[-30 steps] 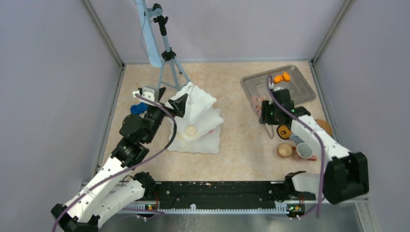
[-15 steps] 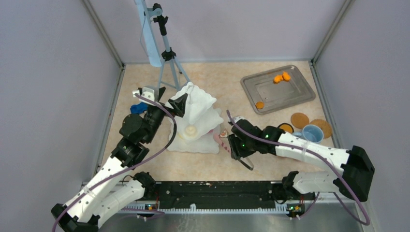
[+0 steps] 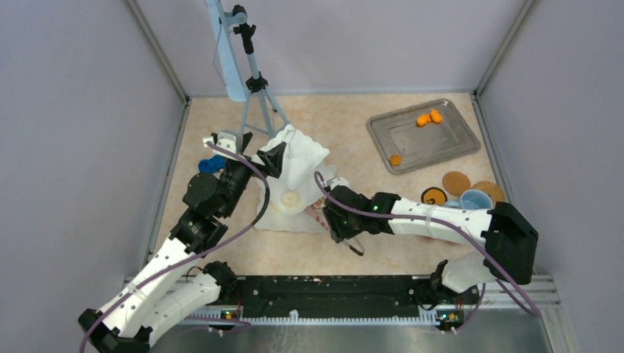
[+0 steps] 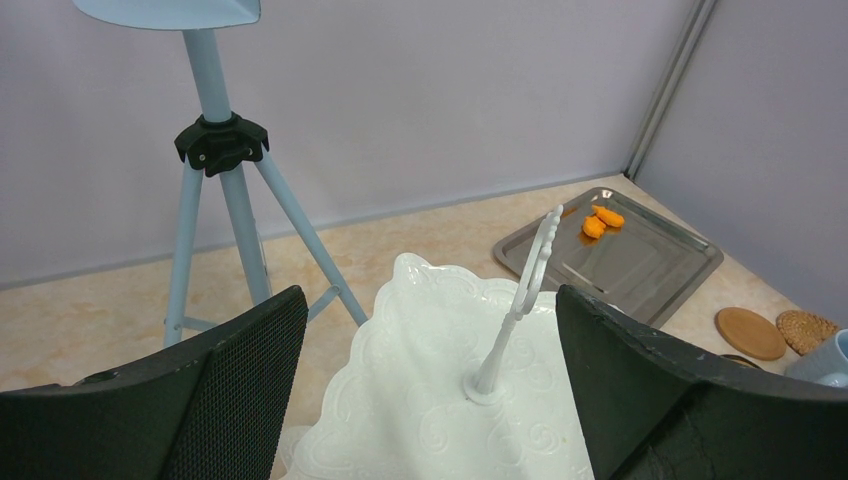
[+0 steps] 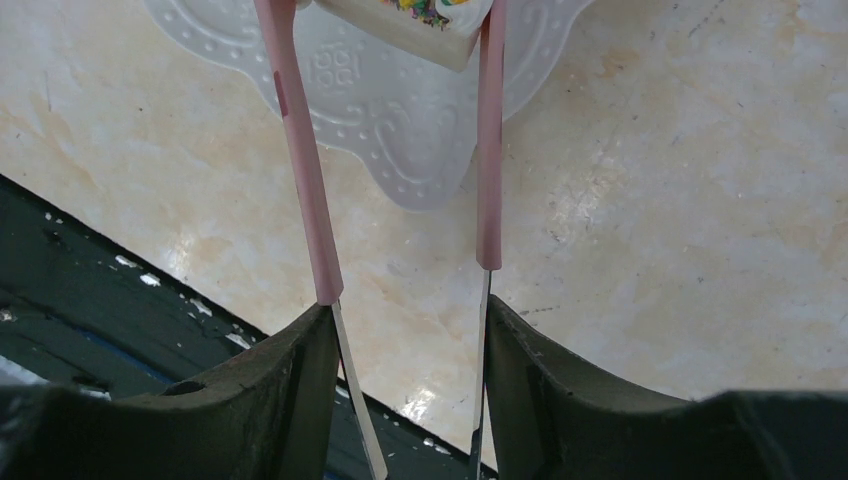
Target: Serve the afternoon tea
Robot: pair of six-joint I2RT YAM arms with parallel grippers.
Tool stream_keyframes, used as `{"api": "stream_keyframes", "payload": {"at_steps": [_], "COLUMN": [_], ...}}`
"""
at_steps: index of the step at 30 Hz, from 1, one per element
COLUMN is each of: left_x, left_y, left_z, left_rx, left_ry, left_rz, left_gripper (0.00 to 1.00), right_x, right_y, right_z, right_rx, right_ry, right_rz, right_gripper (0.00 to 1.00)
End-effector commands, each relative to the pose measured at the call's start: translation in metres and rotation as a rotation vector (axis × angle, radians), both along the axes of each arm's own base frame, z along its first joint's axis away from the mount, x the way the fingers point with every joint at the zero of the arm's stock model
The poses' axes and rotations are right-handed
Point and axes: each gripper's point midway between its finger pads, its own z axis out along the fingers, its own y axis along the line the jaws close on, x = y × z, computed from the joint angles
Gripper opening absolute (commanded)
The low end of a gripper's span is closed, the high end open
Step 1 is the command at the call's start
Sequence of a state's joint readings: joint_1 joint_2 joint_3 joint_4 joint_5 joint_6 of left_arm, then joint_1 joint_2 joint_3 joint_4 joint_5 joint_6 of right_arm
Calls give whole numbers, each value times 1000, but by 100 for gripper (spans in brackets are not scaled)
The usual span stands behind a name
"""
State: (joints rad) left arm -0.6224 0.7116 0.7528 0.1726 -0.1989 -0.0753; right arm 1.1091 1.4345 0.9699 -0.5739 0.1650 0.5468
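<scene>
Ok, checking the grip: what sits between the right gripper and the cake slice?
The pink tongs: the right gripper clamps their arms and their tips pinch the cake slice, in the right wrist view.

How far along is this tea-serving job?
Early on. A round treat shows on the white stand already. In hand: the right gripper squeezes pink tongs that grip a cake slice at the stand's bottom plate. Left to do: three orange pastries lie on the metal tray, not yet served.
</scene>
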Motion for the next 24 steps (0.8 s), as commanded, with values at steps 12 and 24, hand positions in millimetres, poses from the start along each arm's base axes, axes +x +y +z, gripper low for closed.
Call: {"api": "stream_keyframes", "payload": {"at_steps": [12, 24], "left_x": [-1, 1], "left_y": [4, 3], "left_z": [15, 14], "left_rx": [-19, -15], "left_ry": [-42, -38], "left_rz": [11, 11], "left_gripper": [99, 99], "right_x": [17, 10], "right_y": [30, 12], "right_z": [5, 12], "right_rx": [58, 59], "right_ry": [-118, -116], "right_rz": [52, 22], "right_gripper": [61, 58]}}
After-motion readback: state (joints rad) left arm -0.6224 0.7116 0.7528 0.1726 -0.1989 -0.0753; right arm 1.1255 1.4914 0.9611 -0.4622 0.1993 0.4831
